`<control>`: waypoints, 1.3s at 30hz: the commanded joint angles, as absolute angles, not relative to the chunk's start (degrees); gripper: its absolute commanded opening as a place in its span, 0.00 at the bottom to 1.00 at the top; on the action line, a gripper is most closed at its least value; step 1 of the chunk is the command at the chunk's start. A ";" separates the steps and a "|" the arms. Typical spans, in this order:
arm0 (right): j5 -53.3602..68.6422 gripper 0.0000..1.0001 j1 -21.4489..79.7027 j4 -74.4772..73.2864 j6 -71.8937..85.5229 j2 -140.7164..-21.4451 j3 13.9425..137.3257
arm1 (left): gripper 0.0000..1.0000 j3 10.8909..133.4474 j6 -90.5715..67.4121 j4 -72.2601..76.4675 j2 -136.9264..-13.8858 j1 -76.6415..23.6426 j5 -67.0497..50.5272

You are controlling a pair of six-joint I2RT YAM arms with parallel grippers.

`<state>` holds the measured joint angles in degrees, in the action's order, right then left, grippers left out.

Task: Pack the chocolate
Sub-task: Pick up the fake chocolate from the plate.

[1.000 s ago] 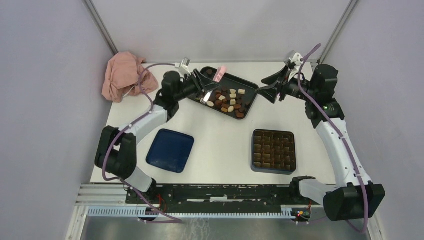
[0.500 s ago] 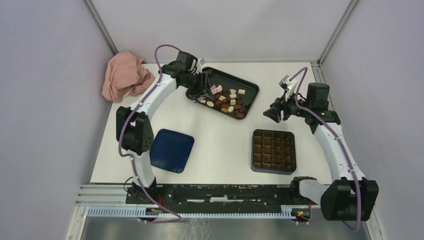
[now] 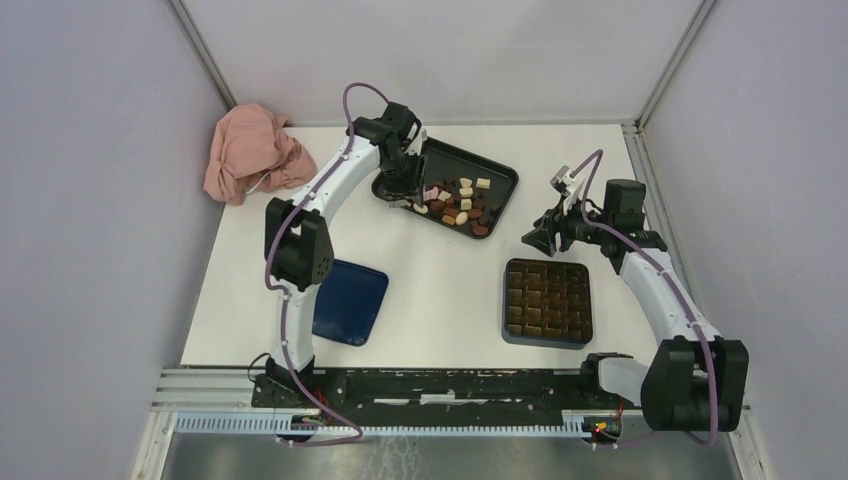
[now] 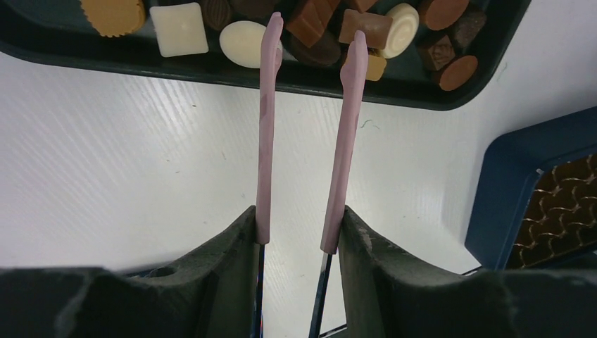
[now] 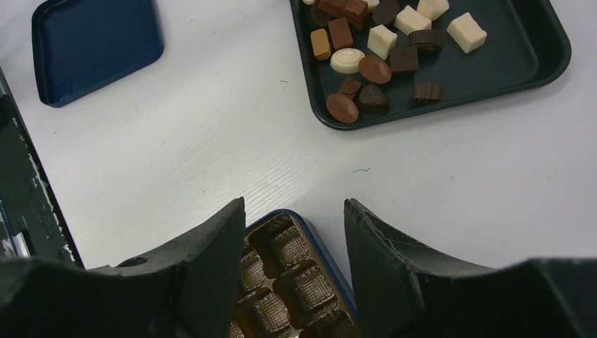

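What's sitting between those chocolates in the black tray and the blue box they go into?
Nothing on the table: the white surface between the chocolates in the tray and the box is bare. Only the right gripper hangs open over the box's corner nearest the tray, close to that route.

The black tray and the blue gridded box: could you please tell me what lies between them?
Only bare white table lies between the tray and the box; the right wrist view shows it.
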<state>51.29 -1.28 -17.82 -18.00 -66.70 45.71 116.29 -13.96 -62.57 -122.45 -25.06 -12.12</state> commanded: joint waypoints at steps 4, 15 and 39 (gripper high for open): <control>56.33 0.59 -1.67 -11.65 -22.22 -70.00 43.92 | 0.49 120.40 -7.92 -64.58 -123.14 -24.81 -5.88; 58.33 0.60 -1.85 -12.72 -27.44 -69.77 41.41 | 0.49 121.52 -4.44 -63.11 -124.40 -25.31 -13.79; 58.10 0.60 -1.85 -15.49 -30.01 -70.93 42.45 | 0.49 124.36 -5.58 -65.59 -128.53 -27.60 -8.21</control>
